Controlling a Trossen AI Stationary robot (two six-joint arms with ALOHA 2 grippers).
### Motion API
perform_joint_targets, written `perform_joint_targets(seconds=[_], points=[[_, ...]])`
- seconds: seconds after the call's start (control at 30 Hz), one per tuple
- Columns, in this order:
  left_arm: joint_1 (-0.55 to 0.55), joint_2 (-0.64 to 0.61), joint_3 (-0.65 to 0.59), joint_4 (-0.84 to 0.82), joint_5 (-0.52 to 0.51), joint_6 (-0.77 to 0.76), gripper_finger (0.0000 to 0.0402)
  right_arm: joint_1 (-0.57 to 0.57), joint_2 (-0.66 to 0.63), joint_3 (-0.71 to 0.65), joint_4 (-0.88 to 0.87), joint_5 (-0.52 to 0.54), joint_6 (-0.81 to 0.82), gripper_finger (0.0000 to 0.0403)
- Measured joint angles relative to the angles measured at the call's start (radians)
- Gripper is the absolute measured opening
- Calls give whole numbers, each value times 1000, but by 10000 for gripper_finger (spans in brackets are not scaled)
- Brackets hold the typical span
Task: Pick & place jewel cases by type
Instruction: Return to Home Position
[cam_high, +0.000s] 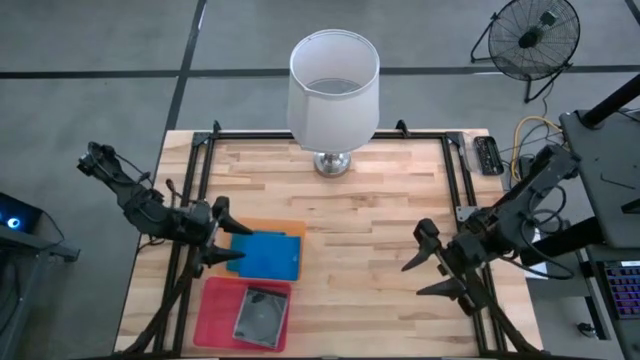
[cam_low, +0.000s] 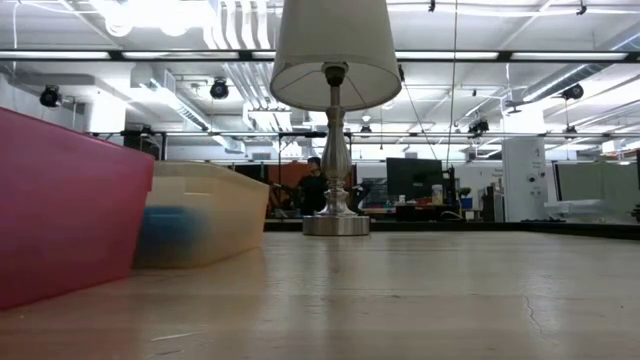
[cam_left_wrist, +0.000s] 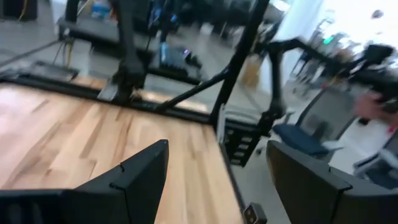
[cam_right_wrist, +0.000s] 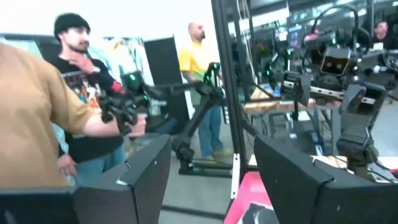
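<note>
Left gripper (cam_high: 228, 235) hangs partly open with nothing in it, just beside the blue cases (cam_high: 268, 255) stacked in the orange bin (cam_high: 280, 227). Right gripper (cam_high: 412, 278) is spread and empty too, on the other side of the counter (cam_high: 350, 220), well apart from both bins. A dark case (cam_high: 260, 315) lies in the pink bin (cam_high: 210, 310). Sorting looks finished to me. This is the return home, which only calls for both arms to fold back clear of the bins.

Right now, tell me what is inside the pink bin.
A dark grey jewel case lies slightly askew in the pink bin, toward its right side. The rest of the floor shows bare. Whether more cases lie beneath it cannot be seen, because the top one covers that spot.
</note>
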Motion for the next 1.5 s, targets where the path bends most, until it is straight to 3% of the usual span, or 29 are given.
perform_joint_targets(seconds=[0.17, 0.3, 0.43, 0.57, 0.77, 0.87, 1.03, 1.5], points=[[-16, -142, -209, 199, 10, 64, 255, 0, -36, -175, 220, 96, -78, 224], [-16, -281, -362, 285, -49, 56, 255, 0, -65, -288, 263, 215, -57, 224], [-15, -423, -477, 292, -96, -124, 255, -2, -73, -353, 284, 330, 76, 224], [-12, -559, -563, 306, -150, -295, 255, 1, -72, -397, 355, 258, 18, 224], [-12, -673, -615, 338, -92, -19, 255, -1, -71, -484, 586, 203, -100, 224], [-12, -688, -625, 320, -88, 77, 255, 0, -72, -541, 727, 144, -168, 224], [-12, -686, -643, 300, -108, 192, 255, -3, -72, -648, 863, 150, -209, 224], [-11, -694, -756, 309, -126, 190, 255, -119, -71, -842, 991, 157, -162, 224]])
